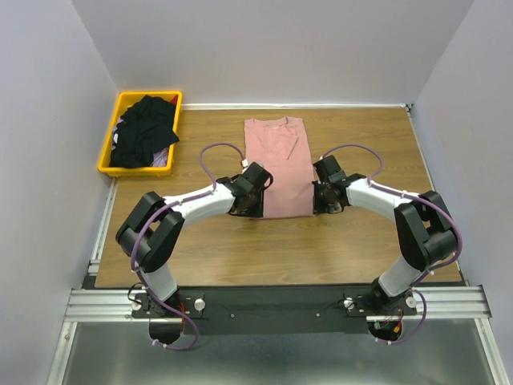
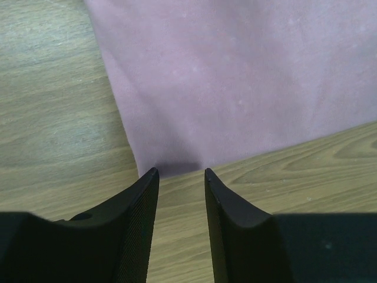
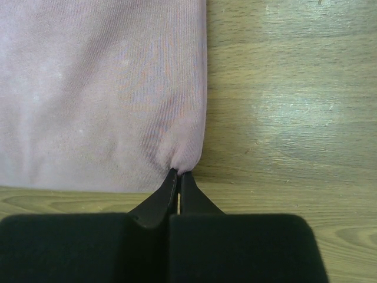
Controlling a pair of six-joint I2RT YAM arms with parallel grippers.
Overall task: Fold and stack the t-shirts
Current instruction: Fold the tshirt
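The pink t-shirt (image 1: 277,164) lies flat on the wooden table, folded into a long strip with its plain back up and its collar at the far end. My left gripper (image 1: 255,196) is open at the shirt's near left corner; in the left wrist view (image 2: 181,172) its tips stand just short of the pink hem (image 2: 177,165) with nothing between them. My right gripper (image 1: 327,196) is shut on the shirt's near right corner (image 3: 185,162), pinching the cloth at the tips (image 3: 179,175). Black t-shirts (image 1: 146,132) lie heaped in the yellow bin.
The yellow bin (image 1: 111,136) stands at the far left corner of the table. White walls close in the table on the left, back and right. The metal rail (image 1: 272,303) with the arm bases runs along the near edge.
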